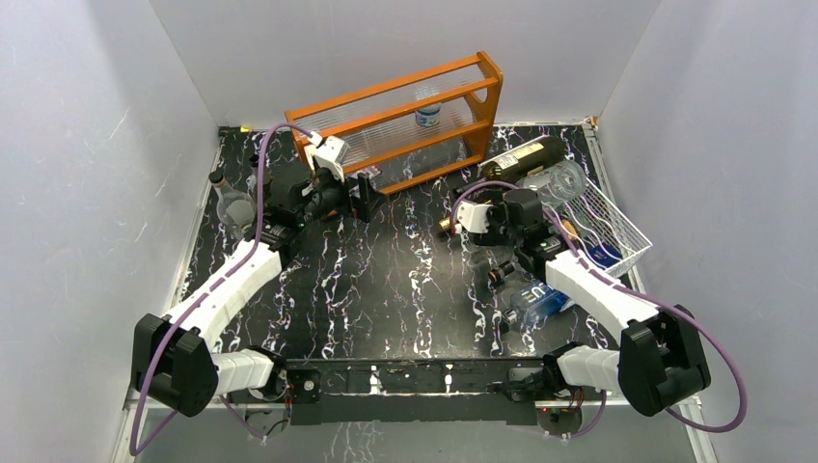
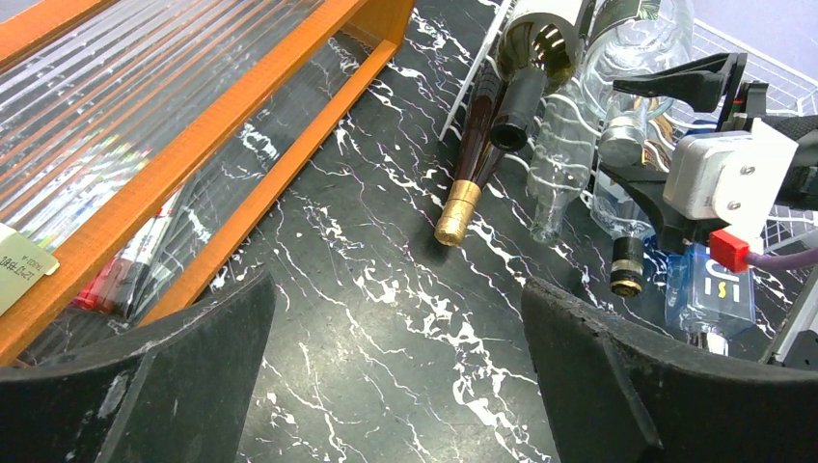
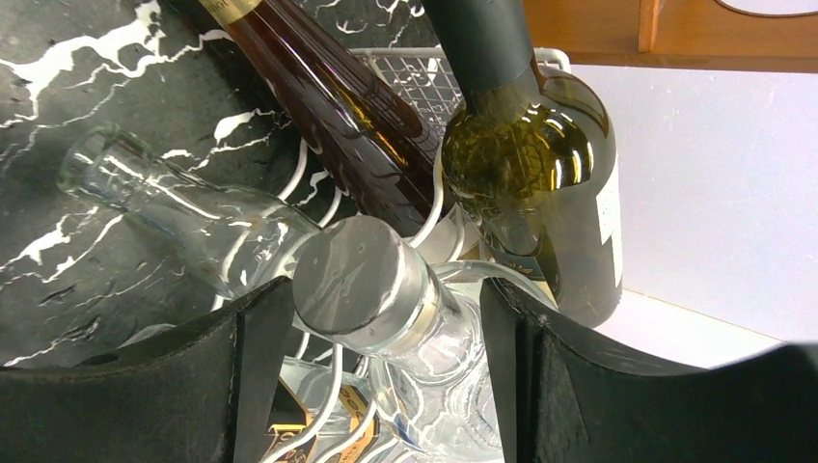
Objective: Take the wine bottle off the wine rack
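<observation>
The right end effector (image 3: pixel 381 289), spread, straddles the capped neck of a clear wine bottle (image 3: pixel 415 347) lying in the wine rack (image 1: pixel 627 231). Glass is presumably rigid, heavy, slippery and breakable, so it is best gripped below the cap. The left end effector (image 2: pixel 395 289) is likewise spread.

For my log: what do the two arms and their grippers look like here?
The left arm and right arm have white shell links between bulky black joints, and a purple cable runs along each. The left gripper and right gripper have broad matte black fingers. A white box with a red tab sits on the right wrist.
</observation>
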`<state>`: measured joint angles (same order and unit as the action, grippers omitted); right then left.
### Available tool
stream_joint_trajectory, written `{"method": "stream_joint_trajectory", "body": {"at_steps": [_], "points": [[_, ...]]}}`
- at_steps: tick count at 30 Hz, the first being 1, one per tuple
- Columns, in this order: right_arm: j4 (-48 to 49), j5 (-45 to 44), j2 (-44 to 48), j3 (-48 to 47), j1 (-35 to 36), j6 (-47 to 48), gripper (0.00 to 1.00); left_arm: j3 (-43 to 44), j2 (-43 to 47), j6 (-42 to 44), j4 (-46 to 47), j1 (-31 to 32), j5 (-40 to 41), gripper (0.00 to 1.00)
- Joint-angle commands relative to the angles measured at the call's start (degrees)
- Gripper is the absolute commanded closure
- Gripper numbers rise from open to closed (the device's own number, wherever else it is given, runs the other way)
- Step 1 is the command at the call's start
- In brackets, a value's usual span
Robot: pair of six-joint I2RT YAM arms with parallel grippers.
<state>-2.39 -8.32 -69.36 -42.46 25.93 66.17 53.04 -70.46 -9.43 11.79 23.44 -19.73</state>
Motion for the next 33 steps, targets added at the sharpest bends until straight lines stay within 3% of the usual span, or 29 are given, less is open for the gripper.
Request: {"method": "stream_joint_trajectory", "body": {"at_steps": [1,10,21,33], "points": [[9.3,-3.9,0.3,2.1,-0.2,4.0,0.20,2.3,1.4,1.2,0.7,0.3,0.5,0.02],[13.2,-1.5,0.9,4.5,-0.2,6.7,0.28,2.4,1.2,1.0,0.7,0.3,0.1,0.02],[10.6,2.9,5.1,4.7,0.2,2.3,0.50,2.3,0.2,1.2,0.6,0.3,0.3,0.02],[14.4,-0.1,12.7,7.5,0.1,-3.3,0.77,2.3,0.2,1.3,0.5,0.3,0.5,0.02]]}}
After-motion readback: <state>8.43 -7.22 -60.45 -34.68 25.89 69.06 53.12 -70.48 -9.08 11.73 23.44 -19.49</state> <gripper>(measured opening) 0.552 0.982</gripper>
